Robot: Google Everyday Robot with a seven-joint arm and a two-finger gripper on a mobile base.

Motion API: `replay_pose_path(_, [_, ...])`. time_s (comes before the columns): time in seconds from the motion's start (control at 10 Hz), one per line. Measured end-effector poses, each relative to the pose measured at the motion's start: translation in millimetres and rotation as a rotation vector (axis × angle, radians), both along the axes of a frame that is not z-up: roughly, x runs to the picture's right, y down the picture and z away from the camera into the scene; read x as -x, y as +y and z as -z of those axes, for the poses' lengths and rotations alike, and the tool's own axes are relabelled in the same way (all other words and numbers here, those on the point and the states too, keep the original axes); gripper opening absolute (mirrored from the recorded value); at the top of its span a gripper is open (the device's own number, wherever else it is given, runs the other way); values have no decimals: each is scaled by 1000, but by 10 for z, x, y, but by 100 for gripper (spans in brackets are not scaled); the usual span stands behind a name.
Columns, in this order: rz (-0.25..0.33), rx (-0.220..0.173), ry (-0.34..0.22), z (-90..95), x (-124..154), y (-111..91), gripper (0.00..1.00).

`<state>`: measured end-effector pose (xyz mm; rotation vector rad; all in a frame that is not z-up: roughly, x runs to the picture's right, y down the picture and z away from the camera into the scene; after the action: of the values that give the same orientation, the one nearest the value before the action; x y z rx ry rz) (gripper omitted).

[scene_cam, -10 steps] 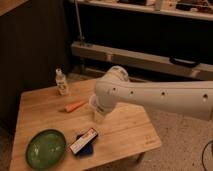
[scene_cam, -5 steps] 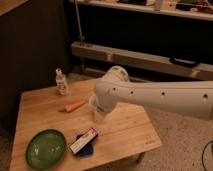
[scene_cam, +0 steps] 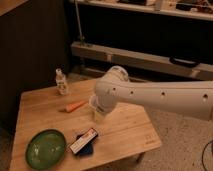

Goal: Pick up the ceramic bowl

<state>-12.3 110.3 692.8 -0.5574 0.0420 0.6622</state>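
wooden table [scene_cam: 134,131] carries the ceramic bowl [scene_cam: 46,148]; gripper hidden behind white arm [scene_cam: 150,95], its state untellable.

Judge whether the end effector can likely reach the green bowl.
Probably yes: the ceramic bowl lies uncovered at the table edge, nothing over it. The end effector is hidden behind the arm.

Room lay open above the ceramic bowl [scene_cam: 46,148] and on the bare table [scene_cam: 40,111] beyond it. A flat packet [scene_cam: 83,141] crowded its right side; farther right, my bulky arm [scene_cam: 114,94] hid my gripper.
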Motion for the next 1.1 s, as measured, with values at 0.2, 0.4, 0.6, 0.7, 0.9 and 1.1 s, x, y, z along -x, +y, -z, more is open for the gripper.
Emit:
replay_pose_path(0.2, [0, 0, 0, 0, 0, 0, 65])
replay_pose_path(0.4, [0, 0, 0, 0, 0, 0, 65])
replay_pose_path(0.6, [-8, 6, 0, 2, 6, -13, 65])
replay_pose_path(0.7, [-50, 19, 12, 32, 9, -67, 65])
replay_pose_path(0.9, [-215, 59, 77, 131, 14, -204, 65])
replay_pose_path(1.1, [-417, 142, 106, 193, -15, -364, 65])
